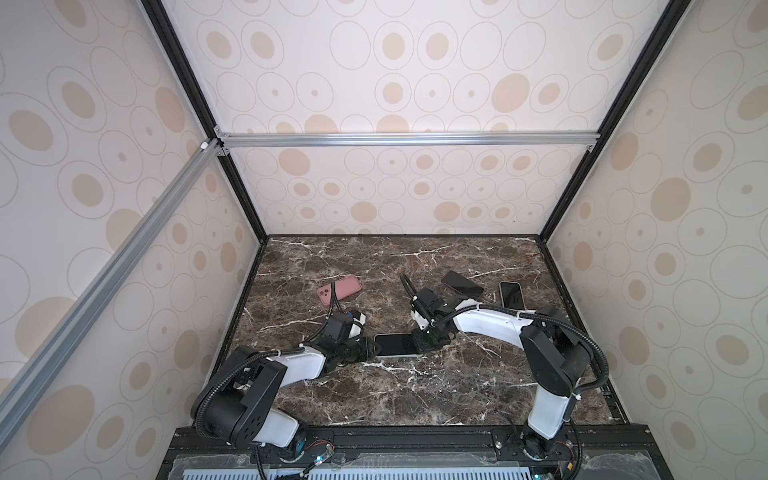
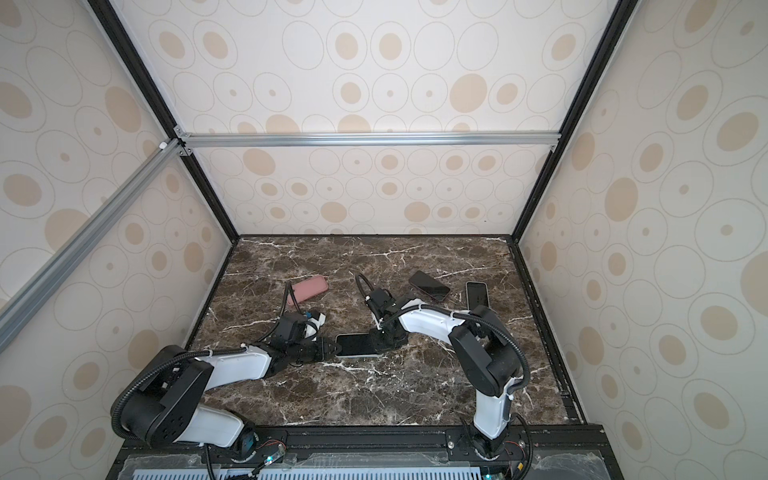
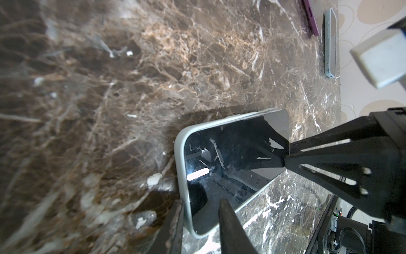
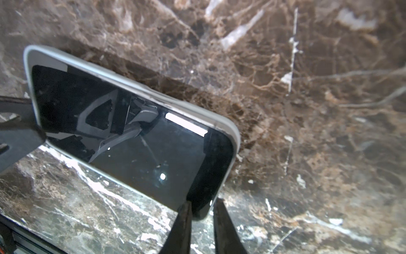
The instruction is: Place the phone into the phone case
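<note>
On the table (image 1: 374, 395), four phones (image 1: 339, 291) (image 1: 462, 284) (image 1: 511, 296); left jaws part open around middle phone's edge, right jaws unclear.

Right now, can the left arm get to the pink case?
Probably, but not yet. The pink case lies in the open just past the left arm, nothing on it. The left fingers are part open around the phone's edge, so they'd need to move clear first.

Glossy glass phone (image 1: 395, 345), polished veined marble tabletop (image 1: 415, 395)
</note>
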Available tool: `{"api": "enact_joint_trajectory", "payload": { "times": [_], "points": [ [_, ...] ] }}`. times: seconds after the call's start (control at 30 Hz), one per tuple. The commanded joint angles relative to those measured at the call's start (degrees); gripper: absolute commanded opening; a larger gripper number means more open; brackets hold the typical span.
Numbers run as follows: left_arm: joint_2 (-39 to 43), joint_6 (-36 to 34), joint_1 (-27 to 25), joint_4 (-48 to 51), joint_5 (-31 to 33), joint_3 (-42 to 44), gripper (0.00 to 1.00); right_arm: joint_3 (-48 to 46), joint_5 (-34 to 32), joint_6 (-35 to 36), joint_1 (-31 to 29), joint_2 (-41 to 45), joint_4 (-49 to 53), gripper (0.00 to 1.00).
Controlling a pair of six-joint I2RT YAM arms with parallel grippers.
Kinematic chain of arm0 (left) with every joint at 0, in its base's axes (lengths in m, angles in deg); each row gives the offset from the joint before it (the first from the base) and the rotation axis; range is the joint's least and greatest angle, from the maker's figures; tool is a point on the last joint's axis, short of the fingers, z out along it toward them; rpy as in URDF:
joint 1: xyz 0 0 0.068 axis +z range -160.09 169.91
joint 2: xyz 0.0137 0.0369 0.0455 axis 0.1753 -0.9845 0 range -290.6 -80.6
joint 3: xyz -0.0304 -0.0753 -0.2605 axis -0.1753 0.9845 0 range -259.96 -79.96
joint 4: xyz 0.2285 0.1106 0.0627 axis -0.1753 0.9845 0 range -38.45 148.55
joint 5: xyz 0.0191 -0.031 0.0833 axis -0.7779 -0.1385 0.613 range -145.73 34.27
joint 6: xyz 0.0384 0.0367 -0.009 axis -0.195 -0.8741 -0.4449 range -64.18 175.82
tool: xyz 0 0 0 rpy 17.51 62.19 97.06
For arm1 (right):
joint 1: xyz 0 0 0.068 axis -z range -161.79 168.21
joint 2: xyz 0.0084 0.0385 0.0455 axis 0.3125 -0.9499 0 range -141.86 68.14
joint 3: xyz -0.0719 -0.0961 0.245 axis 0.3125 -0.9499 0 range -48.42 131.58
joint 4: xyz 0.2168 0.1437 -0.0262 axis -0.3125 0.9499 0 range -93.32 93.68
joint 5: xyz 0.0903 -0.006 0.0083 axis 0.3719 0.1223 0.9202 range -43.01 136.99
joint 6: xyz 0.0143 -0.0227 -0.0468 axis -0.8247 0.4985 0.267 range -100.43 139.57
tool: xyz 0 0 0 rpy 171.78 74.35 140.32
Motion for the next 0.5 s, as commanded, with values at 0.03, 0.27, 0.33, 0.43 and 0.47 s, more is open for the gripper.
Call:
{"api": "enact_joint_trajectory", "payload": {
  "times": [0.03, 0.27, 0.33, 0.43, 0.47],
  "points": [
    [0.32, -0.77, -0.92, 3.37, -1.0, -0.18, 0.38, -0.9, -0.34, 1.59, -0.61, 1.33, 3.15, 0.25],
    [0.65, -1.48, -0.8, 4.69, -0.44, -0.68, 0.4, -1.41, -1.05, 1.7, 0.18, 3.75, 4.49, 0.24],
    [0.52, -2.05, -0.81, 5.87, 0.23, -1.04, 0.4, -1.82, -1.4, 1.75, 0.2, 3.47, 4.42, 0.23],
    [0.29, -2.5, -0.85, 6.5, 0.36, -1.31, 0.38, -2.98, 1.57, 1.58, 0.55, 2.98, 1.66, 0.22],
    [0.25, -2.51, -0.86, 6.4, 0.22, -1.25, 0.37, -3.32, 2.76, 1.4, 0.61, 2.61, 0.66, 0.22]
  ]
}}
